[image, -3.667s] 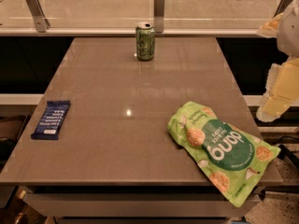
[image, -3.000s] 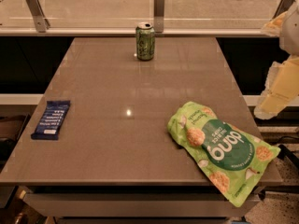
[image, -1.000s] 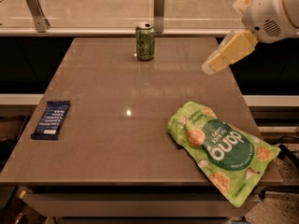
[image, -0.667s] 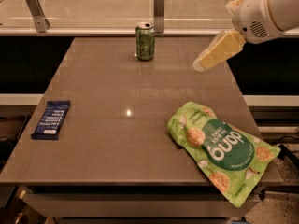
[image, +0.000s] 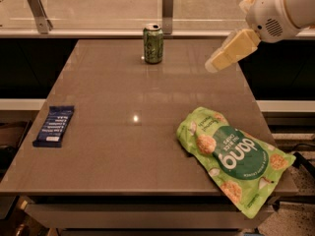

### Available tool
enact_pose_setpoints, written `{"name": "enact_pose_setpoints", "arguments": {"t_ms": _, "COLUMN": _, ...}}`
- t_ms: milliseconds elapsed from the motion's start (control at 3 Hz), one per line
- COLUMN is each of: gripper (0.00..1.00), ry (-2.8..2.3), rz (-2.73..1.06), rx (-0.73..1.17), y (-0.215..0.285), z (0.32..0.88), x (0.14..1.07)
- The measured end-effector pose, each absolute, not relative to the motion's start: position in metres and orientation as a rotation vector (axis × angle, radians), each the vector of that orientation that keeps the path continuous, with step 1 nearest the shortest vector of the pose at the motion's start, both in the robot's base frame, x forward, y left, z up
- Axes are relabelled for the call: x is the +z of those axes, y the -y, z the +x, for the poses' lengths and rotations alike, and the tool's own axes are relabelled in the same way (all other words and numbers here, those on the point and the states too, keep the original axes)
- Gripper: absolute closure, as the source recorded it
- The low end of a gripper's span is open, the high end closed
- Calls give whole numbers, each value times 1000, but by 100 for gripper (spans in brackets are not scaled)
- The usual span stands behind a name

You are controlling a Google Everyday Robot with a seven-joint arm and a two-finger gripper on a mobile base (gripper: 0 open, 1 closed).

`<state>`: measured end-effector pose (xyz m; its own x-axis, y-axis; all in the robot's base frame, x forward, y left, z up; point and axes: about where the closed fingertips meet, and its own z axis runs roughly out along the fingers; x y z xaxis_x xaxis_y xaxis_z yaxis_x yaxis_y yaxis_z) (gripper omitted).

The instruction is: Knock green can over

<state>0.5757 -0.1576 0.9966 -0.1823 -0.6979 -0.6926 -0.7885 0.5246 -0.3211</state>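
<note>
The green can (image: 153, 44) stands upright near the far edge of the brown table (image: 113, 132), a little left of its middle. It has a silver top rim and pale print. My gripper (image: 219, 63) hangs above the table's far right part, pointing down and left, well to the right of the can and apart from it. It holds nothing that I can see.
A large flat green "dang" snack bag (image: 232, 156) lies at the front right, reaching over the table's edge. A dark blue bar (image: 54, 126) lies near the left edge. A glass rail with metal posts (image: 168, 4) runs behind the table.
The arm has swung in from the right side and moved left over the table's far right part, closer to the can. The can, bag and bar have not moved.
</note>
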Motion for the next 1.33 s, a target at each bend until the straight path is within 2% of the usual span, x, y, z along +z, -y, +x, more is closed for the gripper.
{"name": "enact_pose_setpoints", "arguments": {"t_ms": 1333, "gripper": 0, "ry": -1836, "rz": -1151, "rx": 270, "y": 124, "z": 625, "x": 956}}
